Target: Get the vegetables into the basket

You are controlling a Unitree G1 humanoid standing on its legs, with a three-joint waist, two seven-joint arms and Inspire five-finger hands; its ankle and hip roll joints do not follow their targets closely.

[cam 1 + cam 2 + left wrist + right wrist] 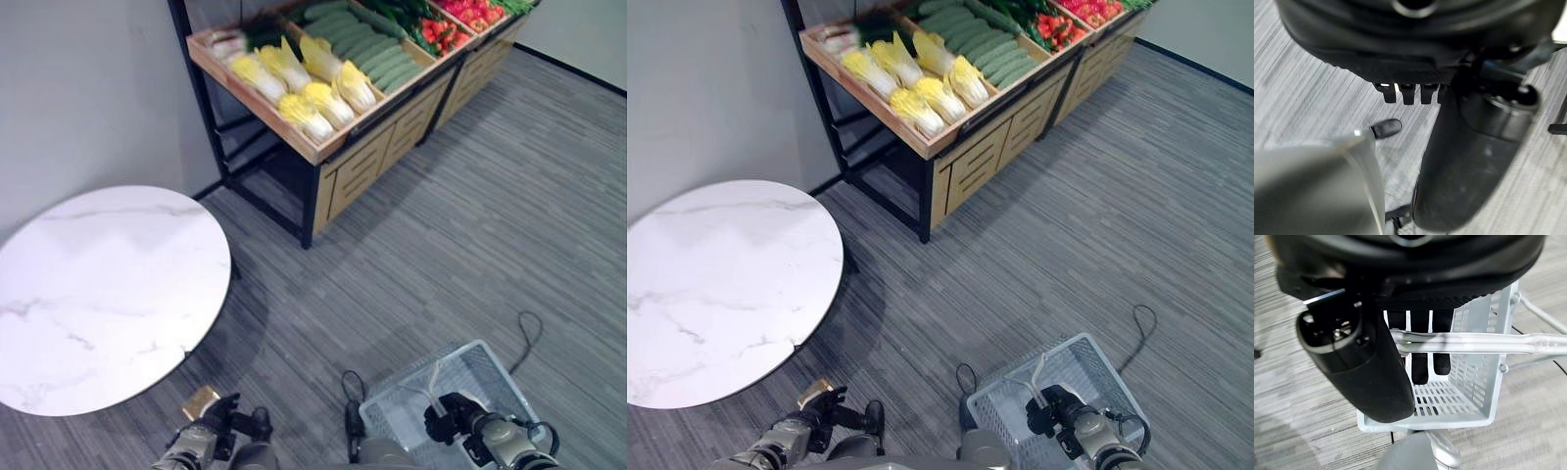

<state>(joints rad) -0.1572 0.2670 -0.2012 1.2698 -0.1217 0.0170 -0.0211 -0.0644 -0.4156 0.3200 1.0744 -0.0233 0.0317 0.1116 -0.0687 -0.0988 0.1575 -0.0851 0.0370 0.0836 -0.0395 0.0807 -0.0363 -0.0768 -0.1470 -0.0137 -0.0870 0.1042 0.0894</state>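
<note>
Two large things stand ahead of the robot: a round marble table [103,294] to its left and a wooden produce stand [358,147] against the far wall. On the stand, pale yellow-green cabbages [304,83] lie at the near end, dark green cucumbers [367,44] beside them, and red vegetables [446,29] farther along. None of these is in the basket [490,377], a light grey plastic crate well apart from the stand, low at the robot's right. The right hand [1376,372] is clamped on the basket's metal handle [1484,342], fingers curled over the bar and the thumb beneath it. The left hand [220,426] hangs low on the left over the grey carpet [470,245], fingers spread open, holding nothing.
</note>
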